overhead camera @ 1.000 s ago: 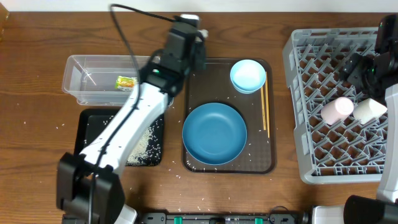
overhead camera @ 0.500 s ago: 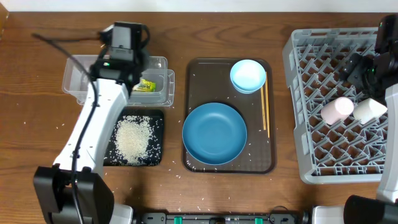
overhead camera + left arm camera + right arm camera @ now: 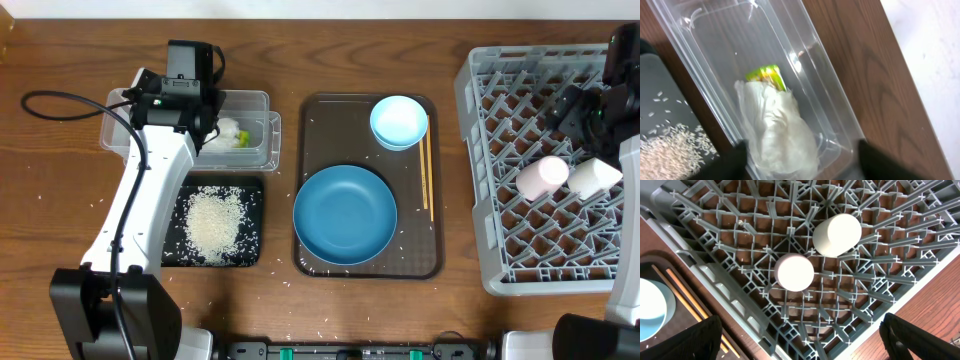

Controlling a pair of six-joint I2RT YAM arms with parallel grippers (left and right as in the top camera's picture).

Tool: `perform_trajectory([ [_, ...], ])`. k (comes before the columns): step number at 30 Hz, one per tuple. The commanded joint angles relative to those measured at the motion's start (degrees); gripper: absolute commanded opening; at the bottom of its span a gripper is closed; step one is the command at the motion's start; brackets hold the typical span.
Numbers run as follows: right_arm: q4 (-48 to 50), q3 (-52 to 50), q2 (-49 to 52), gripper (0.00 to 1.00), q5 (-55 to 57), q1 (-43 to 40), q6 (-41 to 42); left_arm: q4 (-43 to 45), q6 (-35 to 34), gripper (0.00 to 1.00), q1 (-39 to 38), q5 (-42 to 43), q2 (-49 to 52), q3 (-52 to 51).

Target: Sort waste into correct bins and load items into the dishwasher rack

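My left gripper (image 3: pixel 805 166) hangs open over the right end of the clear tub (image 3: pixel 250 97). Directly below it the crumpled white tissue (image 3: pixel 777 127) lies in the tub (image 3: pixel 730 35), partly covering the green-and-yellow wrapper (image 3: pixel 767 77). Rice (image 3: pixel 213 220) is piled in the black tray (image 3: pixel 250 252). On the brown serving tray (image 3: pixel 320 130) sit the dark-blue bowl (image 3: pixel 345 215), the light-blue bowl (image 3: pixel 399 122) and the chopsticks (image 3: pixel 427 175). The pink cup (image 3: pixel 795 272) and white cup (image 3: pixel 837 235) lie in the grey rack (image 3: pixel 715 245). My right gripper (image 3: pixel 805 345) is open and empty above the rack.
Loose rice grains are scattered on the wooden table around both trays and on the brown tray. The rack (image 3: pixel 480 200) fills the right side of the table. The left arm runs from the front left up across the black tray's left part.
My left arm swung left from the brown tray's top edge to the clear tub and its gripper opened. The tissue now lies in the tub on the wrapper. The right arm stayed still.
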Motion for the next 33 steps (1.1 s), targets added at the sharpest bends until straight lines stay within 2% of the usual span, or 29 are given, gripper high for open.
perform_trajectory([
  [1, 0.0, 0.39, 0.02, 0.99, 0.35, -0.28, 0.02, 0.61, -1.27, 0.82, 0.11, -0.96, 0.83, 0.26],
  [4, 0.0, 0.39, 0.02, 0.99, 0.35, -0.28, 0.0, 1.4, -0.46, 0.86, 0.11, -0.96, -0.11, 0.28],
  [9, 0.02, 0.39, 0.02, 0.99, 0.35, -0.28, 0.02, 5.33, 6.93, 0.87, 0.24, -1.44, -5.46, 0.28],
  [15, 0.02, 0.39, 0.02, 0.99, 0.35, -0.28, 0.0, 3.45, 16.9, 0.88, 2.01, -14.03, -14.03, 0.28],
  [17, 0.02, 0.39, 0.02, 0.99, 0.35, -0.28, 0.0, 0.31, 16.92, 0.88, 3.72, -17.11, -16.02, 0.28],
  [22, 0.02, 0.39, 0.02, 0.99, 0.35, -0.28, 0.02, -7.93, 16.11, 0.88, 11.89, -17.55, -18.1, 0.26],
  [27, 0.02, 0.39, 0.02, 0.99, 0.35, -0.28, 0.0, -16.63, 14.73, 0.88, 20.46, -13.62, -17.88, 0.26],
  [33, 0.02, 0.39, 0.02, 0.99, 0.35, -0.28, 0.02, -22.34, 14.75, 0.88, 24.0, -12.41, -17.88, 0.26],
])
